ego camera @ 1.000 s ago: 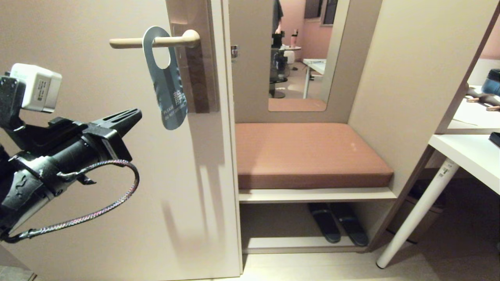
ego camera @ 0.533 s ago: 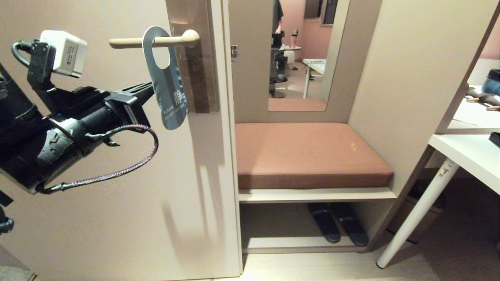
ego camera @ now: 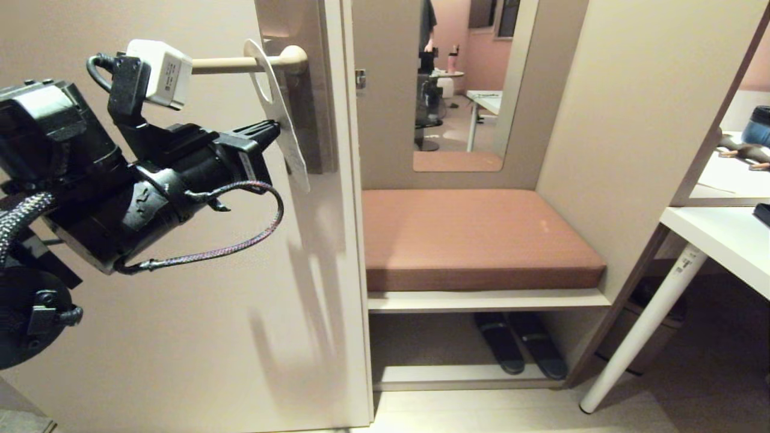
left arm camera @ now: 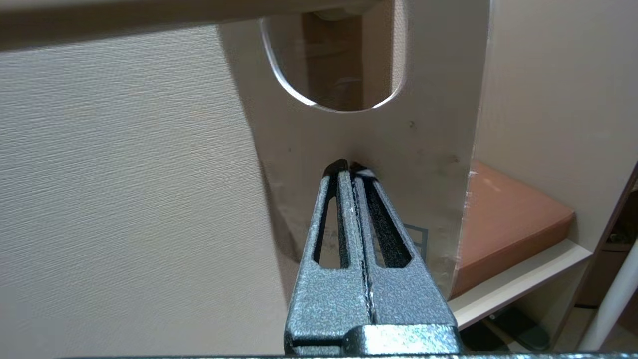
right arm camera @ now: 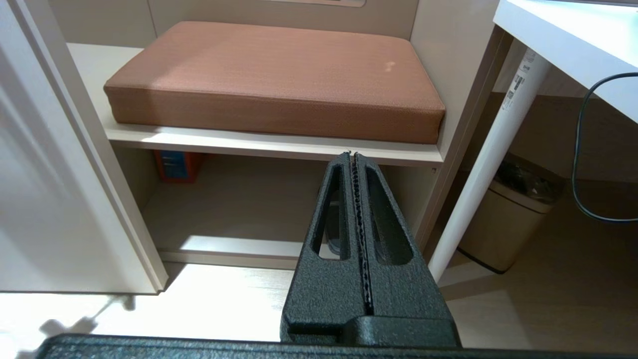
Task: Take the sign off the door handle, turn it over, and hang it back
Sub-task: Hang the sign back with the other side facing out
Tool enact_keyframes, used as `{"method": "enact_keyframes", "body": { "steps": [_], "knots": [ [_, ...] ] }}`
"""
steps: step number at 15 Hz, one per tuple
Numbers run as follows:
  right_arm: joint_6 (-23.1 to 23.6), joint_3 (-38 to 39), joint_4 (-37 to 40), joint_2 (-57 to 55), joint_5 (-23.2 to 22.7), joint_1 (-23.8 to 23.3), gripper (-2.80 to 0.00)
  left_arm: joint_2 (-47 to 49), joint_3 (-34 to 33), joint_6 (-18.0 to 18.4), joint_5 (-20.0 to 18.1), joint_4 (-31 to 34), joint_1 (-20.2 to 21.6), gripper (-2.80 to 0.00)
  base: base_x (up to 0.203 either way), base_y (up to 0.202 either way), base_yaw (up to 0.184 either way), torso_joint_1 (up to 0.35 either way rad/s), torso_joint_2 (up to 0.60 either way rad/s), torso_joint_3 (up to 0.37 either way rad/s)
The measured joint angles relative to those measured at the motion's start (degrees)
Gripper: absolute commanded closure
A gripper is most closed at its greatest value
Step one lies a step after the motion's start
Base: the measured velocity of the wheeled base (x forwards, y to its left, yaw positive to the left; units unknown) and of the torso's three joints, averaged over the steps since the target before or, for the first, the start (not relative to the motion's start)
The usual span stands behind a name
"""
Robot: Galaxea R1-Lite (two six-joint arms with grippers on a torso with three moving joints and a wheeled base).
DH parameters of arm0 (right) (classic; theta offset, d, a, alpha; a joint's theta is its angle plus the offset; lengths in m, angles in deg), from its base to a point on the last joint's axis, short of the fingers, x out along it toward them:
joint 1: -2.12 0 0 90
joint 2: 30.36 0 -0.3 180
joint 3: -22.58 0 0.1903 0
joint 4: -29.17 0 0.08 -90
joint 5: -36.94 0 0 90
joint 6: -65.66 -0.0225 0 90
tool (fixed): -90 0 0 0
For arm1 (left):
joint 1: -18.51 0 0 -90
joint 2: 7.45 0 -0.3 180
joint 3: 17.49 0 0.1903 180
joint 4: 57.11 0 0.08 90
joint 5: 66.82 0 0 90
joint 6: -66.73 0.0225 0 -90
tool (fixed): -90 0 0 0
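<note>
The sign [ego camera: 278, 111] hangs by its hole on the cream door handle [ego camera: 231, 62], turned nearly edge-on with its pale side towards me. My left gripper [ego camera: 274, 127] is shut, nothing between its fingers, and its tips press against the sign's face below the hole. In the left wrist view the left gripper [left arm camera: 350, 167] touches the sign [left arm camera: 418, 144], and the door handle [left arm camera: 149, 15] runs across above. My right gripper [right arm camera: 353, 155] is shut and empty, parked low and facing the bench shelf; the head view does not show it.
The brownish backplate [ego camera: 310, 108] lies just behind the sign on the cream door [ego camera: 150, 331]. To the right are a brown cushioned bench [ego camera: 475, 237], slippers [ego camera: 520, 349] beneath it, a mirror [ego camera: 463, 84] reflecting a person, and a white desk [ego camera: 722, 240].
My left arm has risen and moved right to the sign. Its shut tips have pushed the sign round, so the blue face has swung away and the pale side now shows.
</note>
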Motion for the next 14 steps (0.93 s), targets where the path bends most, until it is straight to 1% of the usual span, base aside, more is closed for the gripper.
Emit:
{"method": "enact_keyframes", "body": {
  "steps": [4, 7, 14],
  "knots": [
    [-0.01, 0.0, -0.02, 0.0, 0.0, 0.0, 0.0, 1.7, 0.61, -0.01, -0.02, -0.18, -0.11, 0.0, 0.0, 0.0, 0.0, 0.0, 0.0, 0.0],
    [0.01, 0.0, 0.0, 0.0, -0.02, 0.0, 0.0, 2.54, 2.25, 0.03, 0.0, -0.16, -0.22, 0.0, 0.0, 0.0, 0.0, 0.0, 0.0, 0.0],
    [0.01, 0.0, -0.02, 0.0, -0.05, 0.0, 0.0, 2.82, 4.02, 0.0, 0.52, -0.29, -4.78, 0.0, 0.0, 0.0, 0.0, 0.0, 0.0, 0.0]
  ]
}}
